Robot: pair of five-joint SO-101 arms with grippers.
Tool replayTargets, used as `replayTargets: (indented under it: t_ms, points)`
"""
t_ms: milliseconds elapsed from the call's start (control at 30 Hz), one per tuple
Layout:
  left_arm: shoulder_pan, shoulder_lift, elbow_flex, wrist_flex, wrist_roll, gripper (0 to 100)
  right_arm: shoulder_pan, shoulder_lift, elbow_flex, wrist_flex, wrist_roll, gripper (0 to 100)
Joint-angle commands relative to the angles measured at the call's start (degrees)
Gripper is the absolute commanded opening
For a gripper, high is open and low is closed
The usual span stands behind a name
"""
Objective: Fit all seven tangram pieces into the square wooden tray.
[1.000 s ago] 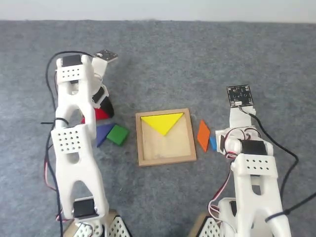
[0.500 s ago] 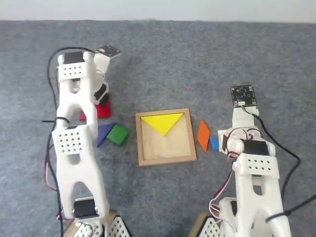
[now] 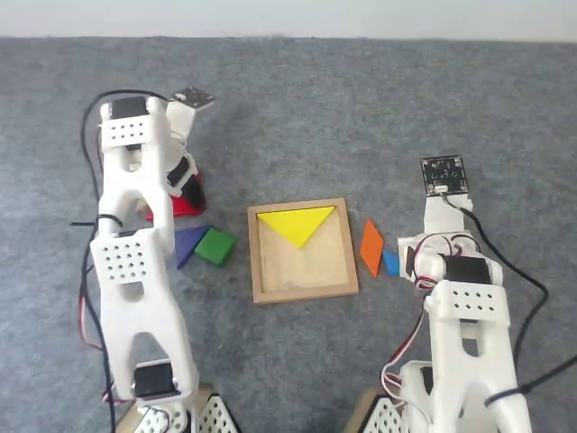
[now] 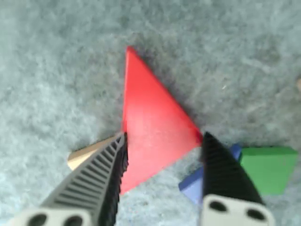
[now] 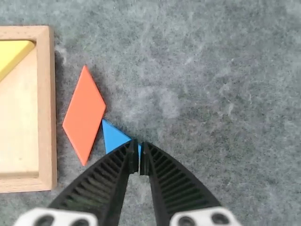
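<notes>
Left gripper (image 4: 164,137) shifted, its fingers (image 4: 106,174) now straddling red triangle (image 4: 150,117).

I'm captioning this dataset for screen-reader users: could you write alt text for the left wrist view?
The left gripper, open, straddles a flat red triangle lying on grey carpet. A green square and a dark blue piece lie just beside one finger.

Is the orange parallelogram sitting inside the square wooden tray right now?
No, the orange parallelogram lies flat on the grey carpet, just outside the rim of the square wooden tray.
</notes>
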Motion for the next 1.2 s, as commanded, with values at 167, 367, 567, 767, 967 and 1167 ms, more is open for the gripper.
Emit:
replayTargets:
  t_ms: [167,367,567,767,967,1167]
  points:
    - [0.18,0.44,-0.57,1.05,-6.86,30,0.57,-2.07,-0.35,-0.92,-0.26,1.7]
    - [-0.18,4.31,-5.93,1.14,-3.34,33,0.57,-1.98,-0.35,-0.92,-0.53,1.7]
    - [-0.18,5.54,-6.99,1.67,-1.93,35,0.57,-1.71,-0.35,-0.92,-0.62,1.7]
    - [0.18,5.54,-6.81,1.76,-3.96,32,0.57,-1.71,-0.35,-0.92,-0.62,1.7]
    - [0.18,5.54,-5.85,1.76,-3.87,27,0.57,-1.98,-0.35,-0.92,-0.62,1.7]
    - [0.18,4.48,-5.41,1.76,-4.13,24,0.57,-2.07,-0.35,-1.01,-0.62,1.7]
